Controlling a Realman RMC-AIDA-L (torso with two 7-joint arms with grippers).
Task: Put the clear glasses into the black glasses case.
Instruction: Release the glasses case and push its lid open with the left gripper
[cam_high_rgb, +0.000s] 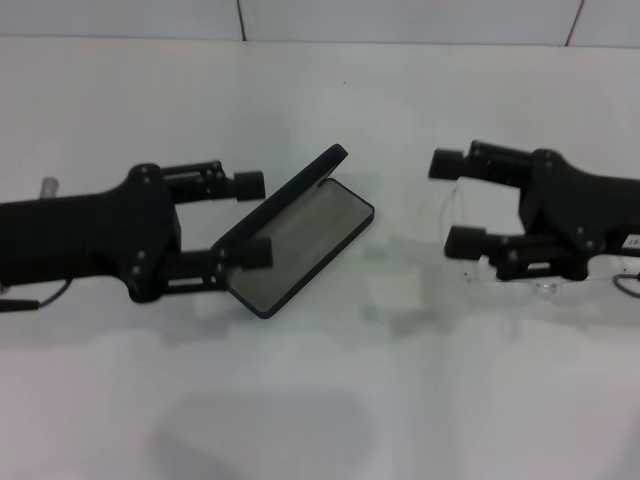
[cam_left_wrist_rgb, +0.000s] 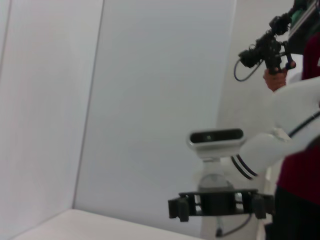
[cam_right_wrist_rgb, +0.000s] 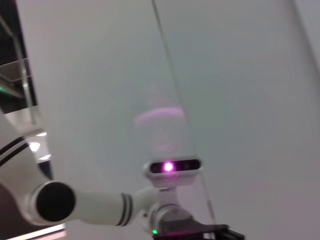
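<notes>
We find the black glasses case (cam_high_rgb: 300, 245) open on the tabletop (cam_high_rgb: 320, 400), left tool (cam_high_rgb: 252, 218) wide high above it, while the right tool (cam_high_rgb: 456, 203), also wide, is high above the clear glasses (cam_high_rgb: 470, 262); next comes gripping them.

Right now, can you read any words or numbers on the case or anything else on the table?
None can be read.
The case lies open, showing only its plain grey lining; no lettering shows on its lid from this side.
A small white label on the right arm is too blurred to read.
The glasses below the right tool carry no visible mark.
</notes>
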